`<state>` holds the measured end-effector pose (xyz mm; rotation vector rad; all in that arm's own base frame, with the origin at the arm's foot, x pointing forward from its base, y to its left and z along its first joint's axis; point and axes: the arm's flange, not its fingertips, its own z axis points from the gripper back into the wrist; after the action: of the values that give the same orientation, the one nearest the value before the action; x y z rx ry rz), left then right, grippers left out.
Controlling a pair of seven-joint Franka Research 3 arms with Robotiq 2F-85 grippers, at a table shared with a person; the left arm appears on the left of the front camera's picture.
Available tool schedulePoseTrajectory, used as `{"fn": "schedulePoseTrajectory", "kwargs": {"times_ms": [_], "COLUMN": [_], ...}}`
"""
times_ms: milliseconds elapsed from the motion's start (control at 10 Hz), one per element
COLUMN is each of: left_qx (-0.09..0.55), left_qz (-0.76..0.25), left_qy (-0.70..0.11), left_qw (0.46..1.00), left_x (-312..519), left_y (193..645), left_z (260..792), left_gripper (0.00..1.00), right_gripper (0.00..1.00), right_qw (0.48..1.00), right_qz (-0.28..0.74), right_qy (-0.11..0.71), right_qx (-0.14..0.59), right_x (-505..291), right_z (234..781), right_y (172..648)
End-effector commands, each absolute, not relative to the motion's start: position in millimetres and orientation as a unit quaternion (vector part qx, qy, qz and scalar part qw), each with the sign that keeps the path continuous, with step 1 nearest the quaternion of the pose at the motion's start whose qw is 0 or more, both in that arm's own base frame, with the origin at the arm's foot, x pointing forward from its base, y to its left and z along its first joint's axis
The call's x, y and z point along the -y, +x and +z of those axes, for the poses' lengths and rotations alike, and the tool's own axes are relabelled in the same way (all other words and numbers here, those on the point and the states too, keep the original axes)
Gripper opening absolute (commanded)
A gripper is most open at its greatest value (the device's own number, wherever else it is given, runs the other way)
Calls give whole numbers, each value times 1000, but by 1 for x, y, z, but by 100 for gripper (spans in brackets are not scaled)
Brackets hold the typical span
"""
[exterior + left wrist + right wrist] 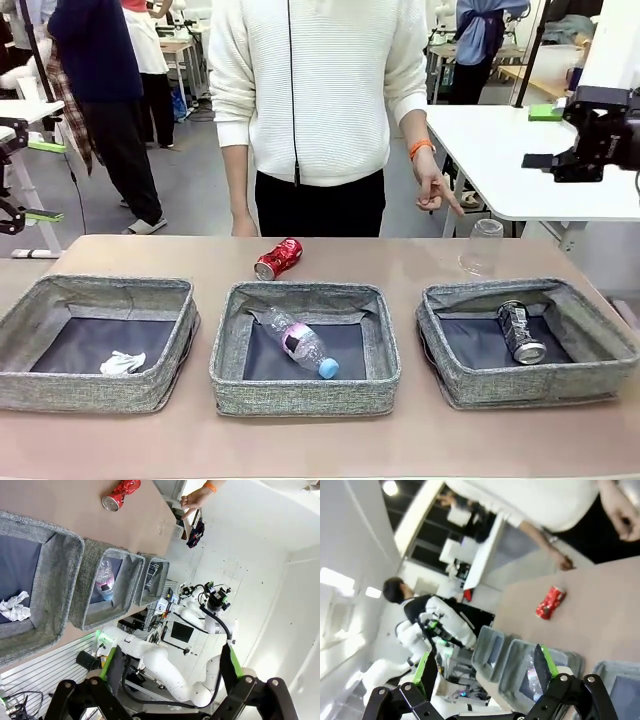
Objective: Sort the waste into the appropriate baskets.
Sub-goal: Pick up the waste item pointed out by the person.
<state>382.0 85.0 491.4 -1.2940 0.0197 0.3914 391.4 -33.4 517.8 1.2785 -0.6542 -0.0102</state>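
The red can (278,258) lies on its side on the table (150,255), just beyond the middle basket (300,292) and touching nothing. The cup (483,247) stands mouth-down near the far edge, beyond the right basket (520,290). These two are the unsorted pieces. The paper ball (122,362) is in the left basket (95,290), the bottle (298,343) in the middle one and the dark can (522,331) in the right one.

The person's hand (432,190) hangs above the cup, one finger pointing down. The right gripper (570,155) is held high at the right, well clear of the table. In its own wrist view the right gripper (485,680) has its jaws spread wide with nothing between them. The left gripper (170,680) is equally wide and empty, and looks along the row of baskets from far off.

The red can looks like the safer first pick, since no hand is over it. Its likely place is beside the dark can. The gripper should come straight down and turn the wrist so the jaws span the can's short width, not its length. It should close near the middle, because a crushed can on its side can roll or squirt out of an off-centre pinch. The lift must clear the soft basket rim before the can crosses it. The cup probably belongs with the bottle, and is best left until the hand has gone.
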Motion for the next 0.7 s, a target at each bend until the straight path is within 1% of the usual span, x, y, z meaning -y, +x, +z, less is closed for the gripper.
{"fn": "schedulePoseTrajectory", "kwargs": {"times_ms": [0,100,200,300,400,500,600], "left_qx": [-11,-11,-11,-11,-11,-11,-11], "left_qz": [184,184,184,184,184,184,184], "left_qy": [-595,-595,-595,-595,-595,-595,-595], "left_qw": [782,782,782,782,782,782,782], "left_x": [-86,-86,-86,-86,-86,-86,-86], "left_y": [381,381,381,381,381,381,381], "left_z": [492,492,492,492,492,492,492], "left_gripper": [100,100,100,100,100,100,100], "right_gripper": [100,100,100,100,100,100,100], "right_qw": [753,753,721,674,652,659,689], "right_qz": [5,-5,36,50,86,63,33], "right_qy": [620,586,534,408,382,357,298], "right_qx": [222,300,440,614,649,660,660], "right_x": [37,33,47,68,85,96,106], "right_z": [517,518,505,485,460,443,428], "right_y": [380,391,429,472,505,522,535]}}
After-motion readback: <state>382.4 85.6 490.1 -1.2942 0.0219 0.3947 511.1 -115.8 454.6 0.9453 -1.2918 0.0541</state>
